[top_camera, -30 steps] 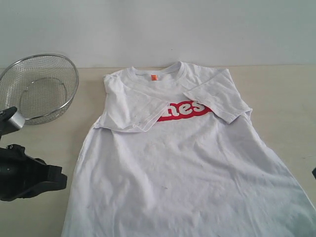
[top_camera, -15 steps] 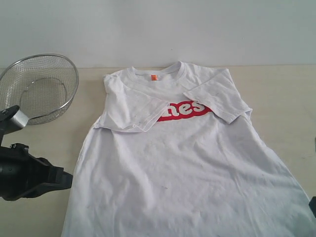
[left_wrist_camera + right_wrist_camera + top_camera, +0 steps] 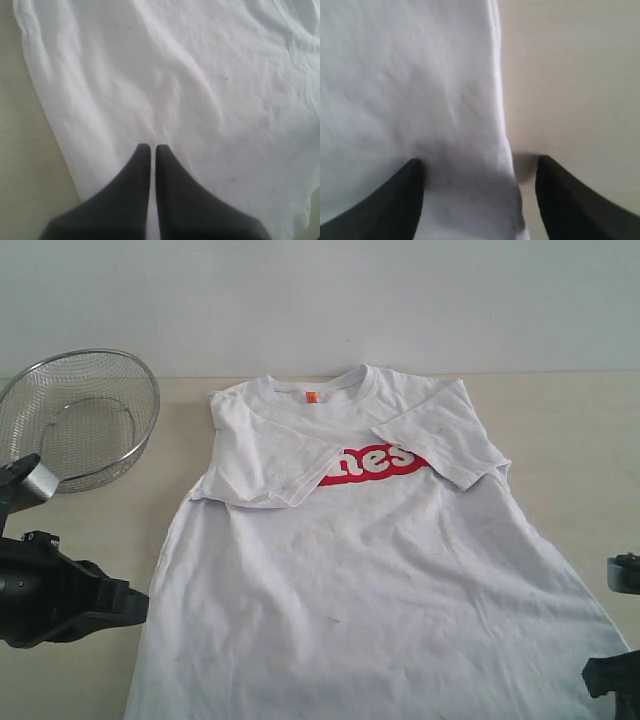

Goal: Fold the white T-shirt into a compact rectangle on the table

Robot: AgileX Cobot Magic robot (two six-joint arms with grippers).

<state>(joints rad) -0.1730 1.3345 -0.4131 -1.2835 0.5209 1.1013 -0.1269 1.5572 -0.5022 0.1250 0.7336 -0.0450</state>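
The white T-shirt (image 3: 370, 560) lies face up on the table (image 3: 560, 440), both sleeves folded in over the chest so that only part of the red lettering (image 3: 372, 462) shows. My left gripper (image 3: 138, 605) is at the shirt's lower left edge. In the left wrist view the left gripper (image 3: 150, 148) is shut, with nothing between its fingers, over the white cloth (image 3: 175, 75). My right gripper (image 3: 620, 630) is at the lower right edge. In the right wrist view the right gripper (image 3: 480, 161) stands open, its fingers astride the shirt's side edge (image 3: 502, 150).
A round wire-mesh basket (image 3: 75, 415) stands at the back left, beyond the left arm. Bare tabletop (image 3: 570, 75) runs to the right of the shirt, and a strip of bare tabletop (image 3: 20, 150) lies along its left edge. A pale wall rises behind the table.
The right gripper has come into the exterior view at the lower right, by the shirt's edge. The left arm has edged right toward the shirt. The shirt has not moved.
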